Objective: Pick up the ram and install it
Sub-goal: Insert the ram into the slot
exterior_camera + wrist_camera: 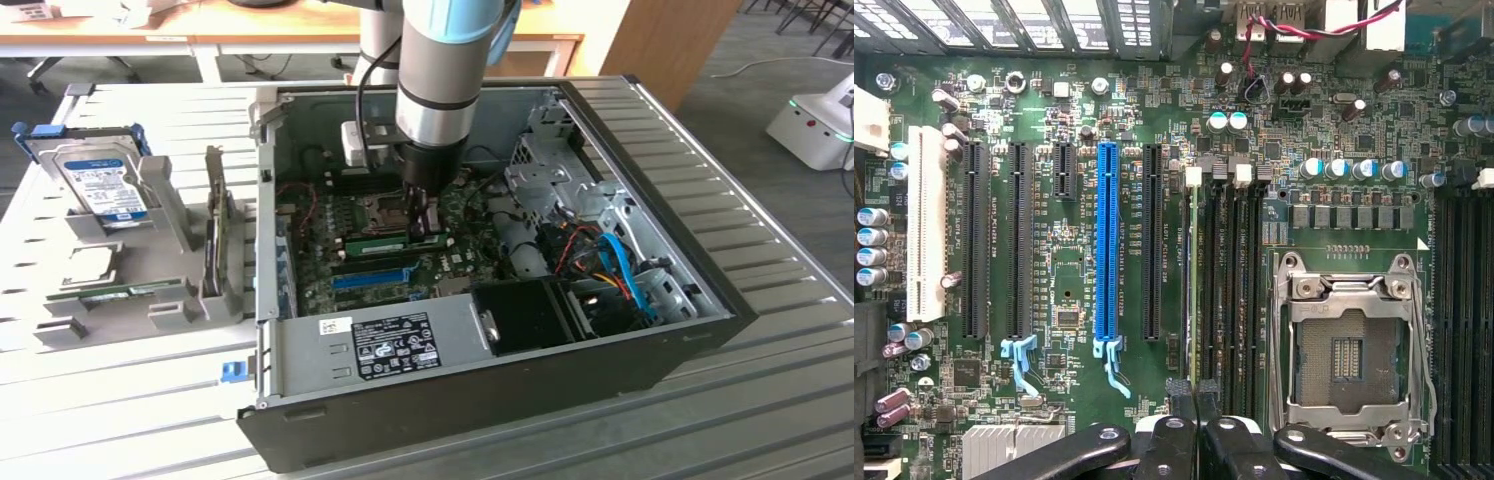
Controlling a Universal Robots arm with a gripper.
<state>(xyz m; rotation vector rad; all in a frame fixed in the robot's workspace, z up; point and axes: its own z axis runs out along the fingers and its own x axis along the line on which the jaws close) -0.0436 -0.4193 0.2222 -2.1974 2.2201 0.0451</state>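
Observation:
My gripper [424, 218] reaches down into the open computer case [441, 395] over the motherboard. The ram [1194, 290] appears edge-on in the wrist view as a thin green strip. It stands in the memory slot nearest the expansion slots, below a white clip [1194, 177]. The black fingertips [1180, 405] are pressed together on its top edge, so the gripper [1194, 400] is shut on it. In the exterior view the ram [394, 241] is a low green bar directly under the gripper.
A blue expansion slot [1106, 240] lies beside the ram, and the open CPU socket [1351, 350] lies on its other side. At the exterior view's left, a grey rack holds a hard drive [107, 185] and another green stick [127, 292]. A black fan shroud [534, 315] and cables crowd the case.

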